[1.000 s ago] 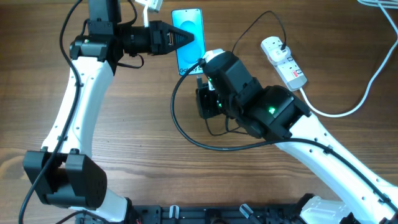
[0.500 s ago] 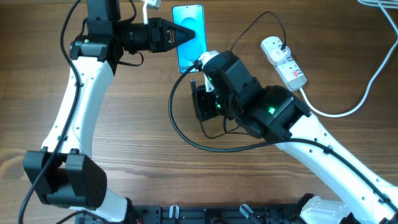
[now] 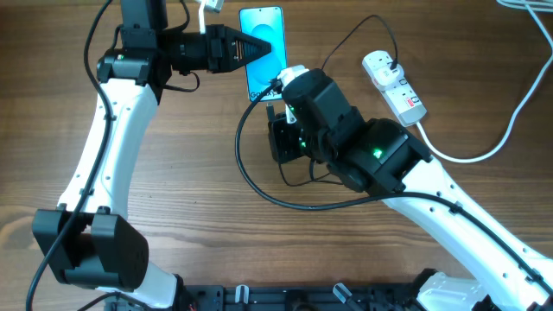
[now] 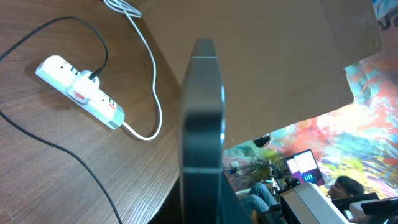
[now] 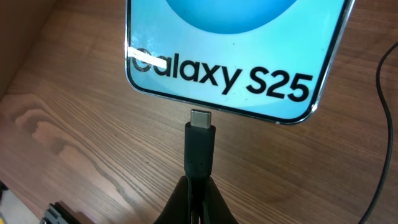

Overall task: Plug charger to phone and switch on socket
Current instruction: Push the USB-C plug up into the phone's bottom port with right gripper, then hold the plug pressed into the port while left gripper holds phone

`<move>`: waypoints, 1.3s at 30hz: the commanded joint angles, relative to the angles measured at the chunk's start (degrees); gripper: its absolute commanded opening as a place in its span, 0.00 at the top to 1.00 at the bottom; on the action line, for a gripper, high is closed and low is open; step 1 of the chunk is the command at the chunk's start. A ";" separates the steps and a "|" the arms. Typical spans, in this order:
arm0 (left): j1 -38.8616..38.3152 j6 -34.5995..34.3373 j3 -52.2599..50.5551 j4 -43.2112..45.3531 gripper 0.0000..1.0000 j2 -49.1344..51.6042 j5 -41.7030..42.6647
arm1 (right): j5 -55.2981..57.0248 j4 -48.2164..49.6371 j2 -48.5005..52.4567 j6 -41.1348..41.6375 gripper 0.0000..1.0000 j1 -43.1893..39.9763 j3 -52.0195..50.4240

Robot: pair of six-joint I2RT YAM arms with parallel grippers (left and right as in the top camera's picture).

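Moved: phone [image 3: 270, 30] nudged toward 12 o'clock | left gripper [image 3: 253, 52] clamped on it, right gripper [image 5: 198, 196] on charger [image 5: 200, 143], tip just short | risk: off-centre tip (port unseen) scrapes edge, twists phone | socket [image 3: 393, 85] at 2 o'clock

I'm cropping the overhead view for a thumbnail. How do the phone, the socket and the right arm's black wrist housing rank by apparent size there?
1. right arm's black wrist housing
2. phone, partly covered, possibly raised nearer the camera
3. socket, clearly less area
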 commanded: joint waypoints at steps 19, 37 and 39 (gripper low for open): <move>-0.02 0.11 0.20 -0.48 0.96 -0.26 1.60 | 2.49 1.77 -0.87 -1.03 0.96 -0.09 0.61; -0.81 1.62 0.20 -1.09 0.96 -0.26 2.01 | 4.90 1.53 -0.61 -1.03 0.96 -0.09 0.61; -0.83 1.62 0.20 -1.07 0.96 -0.26 2.01 | 4.85 1.51 -0.48 -1.01 0.96 -0.09 0.61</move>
